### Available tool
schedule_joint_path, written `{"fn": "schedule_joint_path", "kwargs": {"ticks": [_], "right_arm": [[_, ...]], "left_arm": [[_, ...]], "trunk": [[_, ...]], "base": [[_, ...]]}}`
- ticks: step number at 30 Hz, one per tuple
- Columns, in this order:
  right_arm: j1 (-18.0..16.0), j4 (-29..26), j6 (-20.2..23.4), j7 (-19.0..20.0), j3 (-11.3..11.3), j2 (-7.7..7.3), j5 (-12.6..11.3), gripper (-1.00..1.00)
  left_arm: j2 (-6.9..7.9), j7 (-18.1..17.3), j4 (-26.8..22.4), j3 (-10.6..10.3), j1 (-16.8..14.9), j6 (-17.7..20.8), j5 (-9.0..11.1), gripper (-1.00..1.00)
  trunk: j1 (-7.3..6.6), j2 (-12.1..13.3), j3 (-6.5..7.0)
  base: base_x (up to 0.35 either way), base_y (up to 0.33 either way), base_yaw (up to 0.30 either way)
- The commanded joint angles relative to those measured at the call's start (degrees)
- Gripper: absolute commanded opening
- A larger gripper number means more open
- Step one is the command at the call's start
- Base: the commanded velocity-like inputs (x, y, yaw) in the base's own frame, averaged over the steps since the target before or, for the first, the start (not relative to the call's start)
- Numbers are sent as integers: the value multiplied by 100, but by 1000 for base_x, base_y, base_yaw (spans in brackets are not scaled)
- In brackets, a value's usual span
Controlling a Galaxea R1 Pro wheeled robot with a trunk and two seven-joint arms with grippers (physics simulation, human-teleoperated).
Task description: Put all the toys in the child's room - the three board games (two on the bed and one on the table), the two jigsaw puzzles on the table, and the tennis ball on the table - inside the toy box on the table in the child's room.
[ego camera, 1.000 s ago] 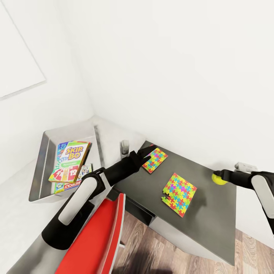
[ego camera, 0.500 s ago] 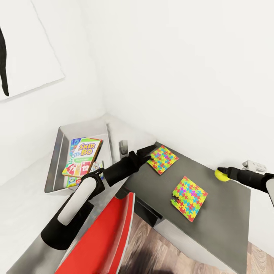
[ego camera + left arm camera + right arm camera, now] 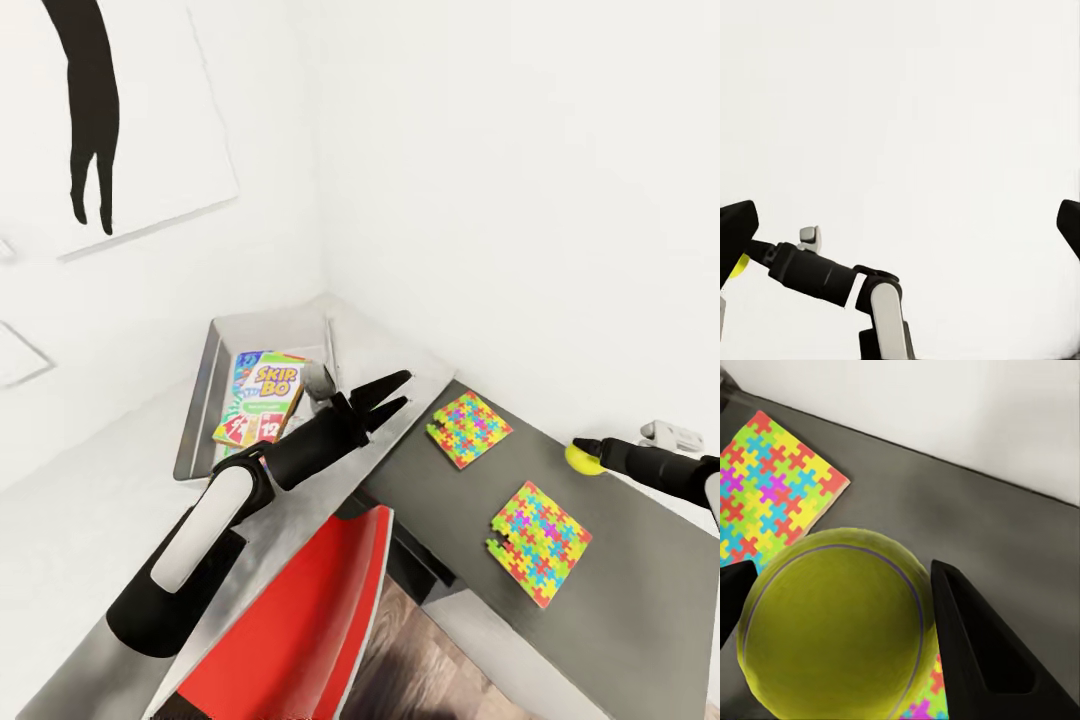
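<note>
Jaws on the right gripper (image 3: 840, 622) are clamped on the small fuzzy yellow-green tennis ball (image 3: 836, 622), which bulges between the two black fingers above the dark grey desk top (image 3: 640, 600). In the head view the ball (image 3: 580, 458) sits at the tip of the right arm, well apart from the shallow pale grey toy box (image 3: 215, 345) on the long pale table (image 3: 60, 520). The left gripper (image 3: 390, 398) hangs with its jaws spread and nothing between them, near the box's rim.

Inside the box lies the green-yellow-red SKIP-BO game box (image 3: 262, 395), with other flat boxes hidden beneath it. Two flat jigsaw puzzle boxes covered in small coloured pieces remain on the dark desk: the nearer one (image 3: 540, 528) and the farther one (image 3: 468, 428).

Risks, as I judge them: a round ball held by narrow fingers could squirt free during the long carry and roll off the desk edge to the wood floor. The outstretched left arm lies across the likely path to the box, so the arms might collide. Dropped from height, the ball could bounce off the SKIP-BO lid and out over the sloping sides.
</note>
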Motion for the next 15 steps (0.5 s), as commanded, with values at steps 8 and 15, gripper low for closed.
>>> {"fn": "schedule_joint_path", "kwargs": {"ticks": [8, 15], "right_arm": [[4, -133, 20, -62, -47, -9, -78, -100], [-45, -229, 20, 179, -118, -14, -83, -100]], "left_arm": [[-18, -487, 3, -1, -12, 144, 35, 100], [-8, -672, 1, 27, -8, 234, 35, 100]], "trunk": [[3, -10, -2], [3, -10, 28]], "base": [[0, 0, 278], [0, 0, 251]]}}
